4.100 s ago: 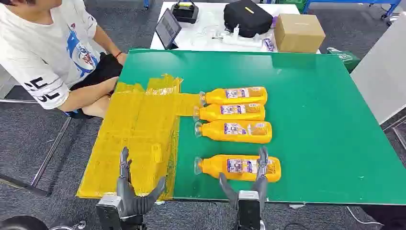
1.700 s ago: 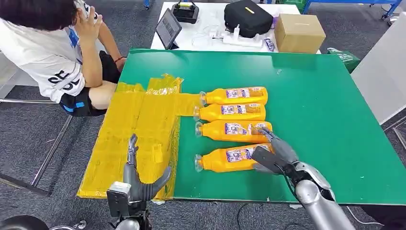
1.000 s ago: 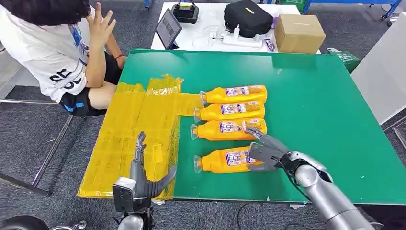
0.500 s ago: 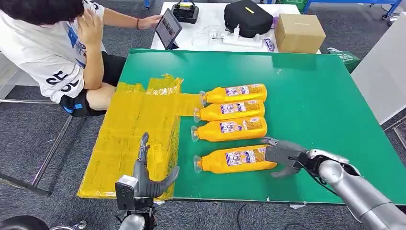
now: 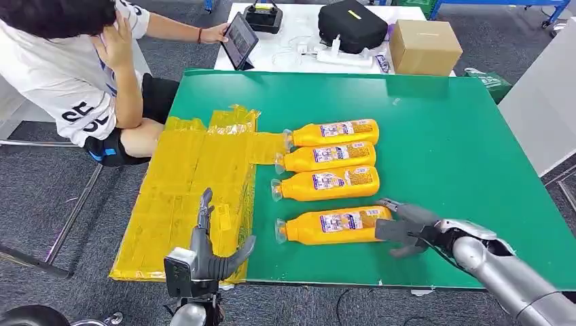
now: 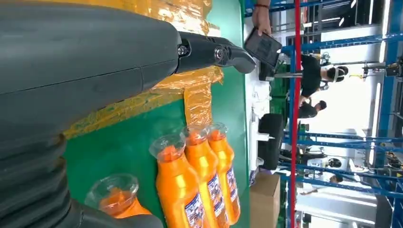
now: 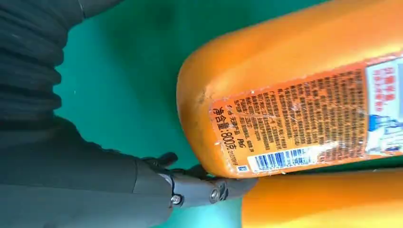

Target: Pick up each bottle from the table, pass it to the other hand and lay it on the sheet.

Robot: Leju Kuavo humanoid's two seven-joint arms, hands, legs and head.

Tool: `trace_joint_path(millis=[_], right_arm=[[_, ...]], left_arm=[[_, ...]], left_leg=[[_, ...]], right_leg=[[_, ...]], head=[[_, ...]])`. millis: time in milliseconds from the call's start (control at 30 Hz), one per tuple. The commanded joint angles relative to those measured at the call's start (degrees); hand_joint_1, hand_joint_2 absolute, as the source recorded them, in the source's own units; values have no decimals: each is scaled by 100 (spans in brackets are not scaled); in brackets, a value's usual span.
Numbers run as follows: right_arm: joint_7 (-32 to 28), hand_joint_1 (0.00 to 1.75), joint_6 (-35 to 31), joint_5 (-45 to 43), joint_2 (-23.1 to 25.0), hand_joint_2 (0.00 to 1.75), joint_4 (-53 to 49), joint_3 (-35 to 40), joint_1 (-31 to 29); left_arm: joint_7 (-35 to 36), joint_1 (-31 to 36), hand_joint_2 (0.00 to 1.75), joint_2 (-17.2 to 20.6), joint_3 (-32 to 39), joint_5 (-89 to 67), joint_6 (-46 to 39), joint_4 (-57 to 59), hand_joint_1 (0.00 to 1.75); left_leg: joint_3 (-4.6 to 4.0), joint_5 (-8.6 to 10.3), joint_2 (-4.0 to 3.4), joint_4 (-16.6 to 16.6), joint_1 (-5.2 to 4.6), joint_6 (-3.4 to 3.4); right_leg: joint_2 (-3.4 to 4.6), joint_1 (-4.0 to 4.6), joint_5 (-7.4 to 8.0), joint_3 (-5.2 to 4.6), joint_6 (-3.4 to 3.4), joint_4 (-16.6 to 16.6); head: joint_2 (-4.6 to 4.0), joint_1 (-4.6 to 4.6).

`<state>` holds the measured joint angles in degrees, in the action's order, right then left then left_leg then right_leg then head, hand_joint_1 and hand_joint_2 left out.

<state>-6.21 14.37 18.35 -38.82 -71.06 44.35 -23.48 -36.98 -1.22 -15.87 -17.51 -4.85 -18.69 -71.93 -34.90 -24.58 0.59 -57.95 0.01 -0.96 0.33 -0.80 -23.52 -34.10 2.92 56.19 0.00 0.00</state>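
Several orange bottles lie side by side on the green table (image 5: 448,142), caps toward the yellow sheet (image 5: 197,183). My right hand (image 5: 405,228) is at the base end of the nearest bottle (image 5: 329,227); its fingers (image 5: 392,204) lie along the far side and the thumb stands apart on the near side. In the right wrist view a finger (image 7: 209,190) touches this bottle (image 7: 294,95) beside the neighbouring bottle (image 7: 323,202). The bottle rests on the table. My left hand (image 5: 204,252) hovers open over the sheet's near edge, a finger (image 6: 214,52) stretched above the sheet (image 6: 190,14).
A seated person (image 5: 68,75) at the far left reaches to a tablet (image 5: 239,39). Behind the green table stands a white table with a black bag (image 5: 350,24) and a cardboard box (image 5: 422,45). The green table's right half is bare.
My right hand has come down to the base end of the nearest bottle. The third bottle was nudged slightly left. The left hand shifted a little. The person reached for the tablet.
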Motion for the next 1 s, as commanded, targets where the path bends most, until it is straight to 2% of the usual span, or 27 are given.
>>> trace_joint_path(millis=[33,100,533,833,867,1000], right_arm=[[-75,0,-723,933,1208,175,1103,-371,54],[-73,0,-887,1209,1401,175,1230,-494,33],[-432,0,-963,1429,1662,175,1061,-1006,251],[-693,0,-959,1247,1668,175,668,-1255,462],[-739,0,-946,1202,1626,175,563,-1302,484],[-825,0,-862,1066,1454,175,280,-1436,517]], left_arm=[[86,20,175,-27,47,36,-42,158,0],[101,-1,175,-31,69,38,-45,124,0],[116,6,175,-41,91,44,-17,151,0],[114,11,175,-45,95,60,11,198,0],[110,9,175,-44,102,67,15,197,0],[89,-7,175,-51,135,113,30,187,0]], left_leg=[[34,-8,-22,13,11,8],[17,-5,-20,6,8,5],[27,-10,-19,6,8,7],[9,-3,-5,4,2,3],[29,-15,-15,2,8,8],[16,-9,-12,1,3,5]], right_leg=[[15,13,3,32,-13,-21],[16,9,3,14,-8,-11],[11,8,-3,24,-12,-9],[1,2,-2,6,-5,-3],[5,9,-9,28,-14,-6],[6,4,-5,14,-9,-2]], head=[[0,0],[0,0],[0,0],[0,0],[0,0],[0,0]])
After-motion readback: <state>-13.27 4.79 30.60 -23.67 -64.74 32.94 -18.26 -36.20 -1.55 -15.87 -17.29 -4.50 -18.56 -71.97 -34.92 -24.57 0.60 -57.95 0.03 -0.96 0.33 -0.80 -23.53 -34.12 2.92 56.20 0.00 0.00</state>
